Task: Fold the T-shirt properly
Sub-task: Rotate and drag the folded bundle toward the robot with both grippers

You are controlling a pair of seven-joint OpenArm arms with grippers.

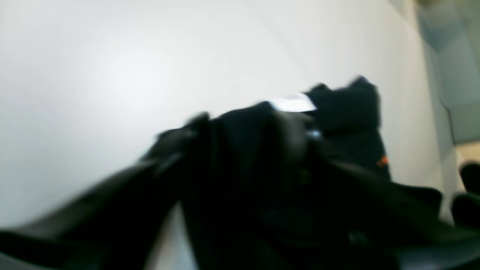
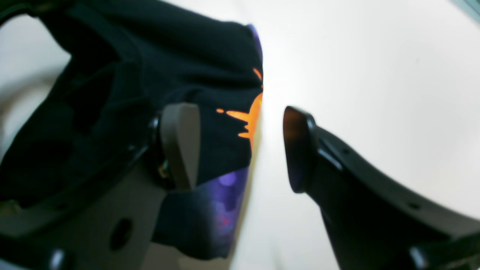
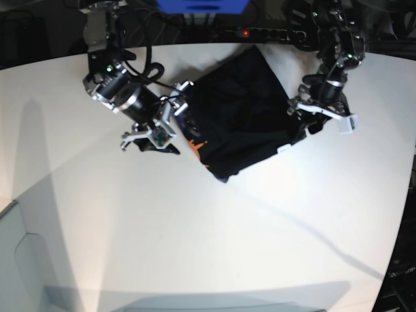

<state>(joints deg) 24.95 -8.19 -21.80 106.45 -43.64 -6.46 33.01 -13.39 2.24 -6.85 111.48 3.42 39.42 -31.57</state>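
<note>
Black T-shirt (image 3: 237, 117) bunched on white table (image 3: 195, 247), power strip (image 3: 266, 32) behind. Right gripper (image 2: 240, 150) spread wide at the orange-purple print (image 2: 245, 118) (no legible text); left gripper's (image 3: 300, 123) partly open, white tag (image 1: 292, 102) blurred.

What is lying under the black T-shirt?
The T-shirt lies bunched on the white table; bare tabletop shows around it. Whatever lies beneath the cloth is covered and cannot be seen.

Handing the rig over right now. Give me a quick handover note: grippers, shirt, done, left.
Right gripper: jaws wide open at the printed edge of the T-shirt, gripping nothing.
Left gripper: at the shirt's opposite edge near the white tag; jaws partly open, wrist view blurred.
Shirt: bunched in a rough fold at the far side of the white table, orange print showing.
Done: partly folded.
Left: flatten, finish folding.
</note>
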